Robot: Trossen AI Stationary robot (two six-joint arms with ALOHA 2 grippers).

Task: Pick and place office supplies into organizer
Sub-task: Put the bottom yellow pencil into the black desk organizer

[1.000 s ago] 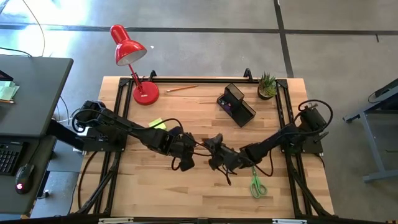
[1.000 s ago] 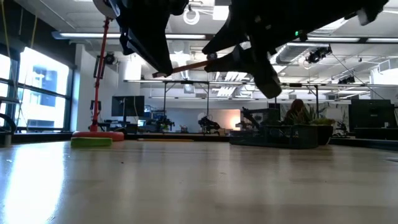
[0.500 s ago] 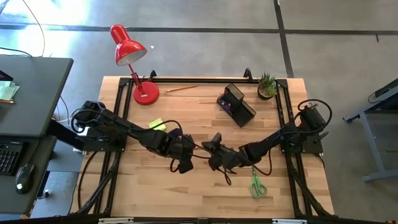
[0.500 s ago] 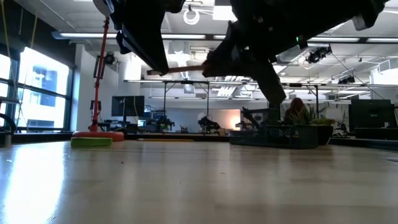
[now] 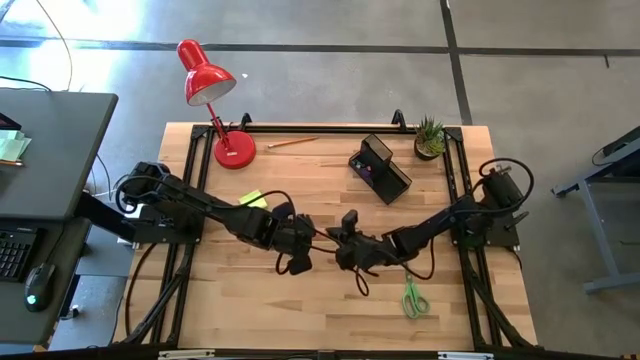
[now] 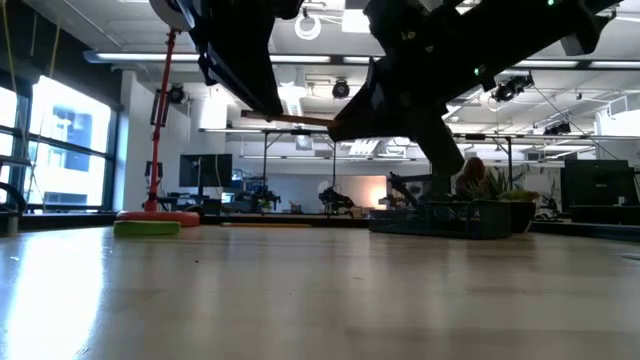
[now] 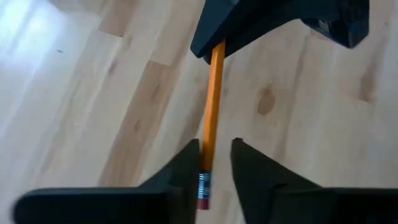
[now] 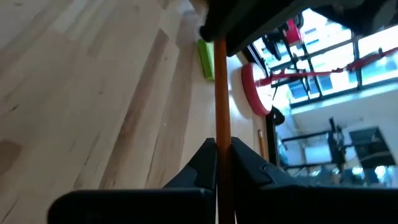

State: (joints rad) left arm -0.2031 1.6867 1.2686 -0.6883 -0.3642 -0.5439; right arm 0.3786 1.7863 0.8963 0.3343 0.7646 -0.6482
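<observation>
An orange pencil (image 6: 290,120) hangs nearly level above the middle of the table, between my two grippers. My right gripper (image 8: 222,152) is shut on the end away from the eraser and shows in the high view (image 5: 342,245). My left gripper (image 7: 214,155) stands open around the eraser end (image 7: 203,186), just left of the right one (image 5: 300,250). The black mesh organizer (image 5: 380,168) stands on the table at the far right. A yellow-green sticky-note block (image 5: 252,199), green-handled scissors (image 5: 413,297) and a second pencil (image 5: 292,142) lie flat on the table. My right gripper pinches the pencil's shaft (image 8: 222,134) between its two fingers, on the half away from the eraser. The fingers come almost level from the table's right and lie along the pencil, which is clear of the table. My left gripper's fingers (image 7: 186,168) flank the eraser end with a gap; whether one touches it, I cannot tell.
A red desk lamp (image 5: 215,100) stands at the far left corner and a small potted plant (image 5: 430,137) at the far right, beside the organizer. Bare wood lies in front of both grippers, toward the near edge.
My right gripper has rolled and taken hold of the pencil's end. The pencil, which slanted up toward the table's right, now lies about level: its right end has sunk while the eraser end has stayed at my left gripper.
</observation>
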